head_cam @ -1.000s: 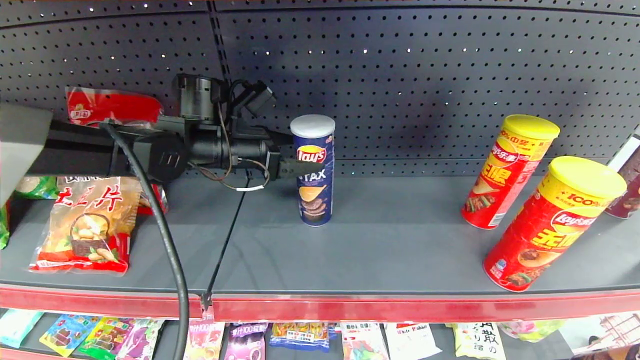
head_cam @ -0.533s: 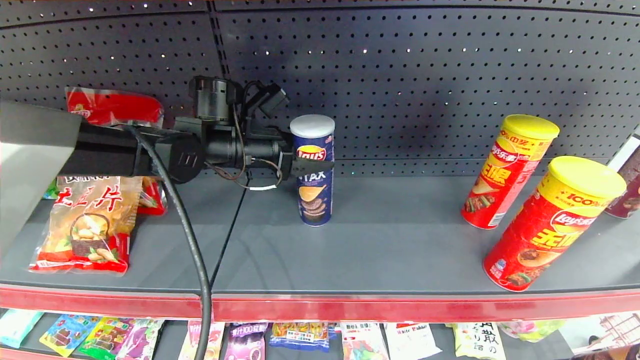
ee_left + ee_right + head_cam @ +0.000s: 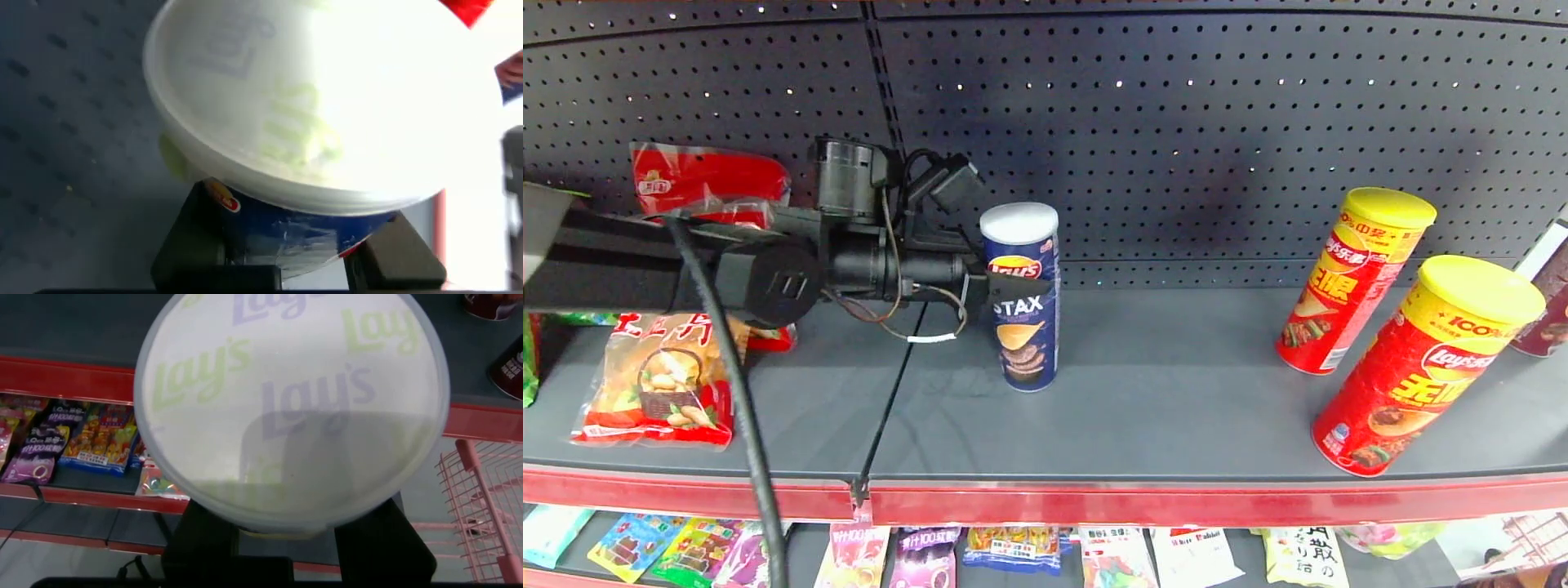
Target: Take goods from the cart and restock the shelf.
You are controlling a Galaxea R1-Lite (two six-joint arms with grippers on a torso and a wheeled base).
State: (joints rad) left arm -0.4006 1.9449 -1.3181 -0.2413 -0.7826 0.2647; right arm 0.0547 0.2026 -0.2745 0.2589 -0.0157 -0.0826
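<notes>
1. The left gripper is closed around the blue can. One finger crosses the label below the lid. The left wrist view shows a finger on each side of the can's body.
2. The blue can stands upright on the shelf, just right of the seam between the two boards. Its long axis is vertical. I cannot tell whether its base bears fully on the board.
3. The key relation is that the left arm lies level and comes in from the left, so the can sits at the arm's right end. After release, the way out is probably straight back to the left, along the arm's own line.
4. To the right there is wide bare board before the two red cans, which are well apart from the blue one. A strip of board separates the can from the pegboard wall on the far side. The red front lip is further off.
5. The snack bag lies under the arm on the left, so a dropped wrist could brush it.
6. The right gripper is clamped on a second can. It is held out on the near side of the shelf, with the pink cart below it.
</notes>
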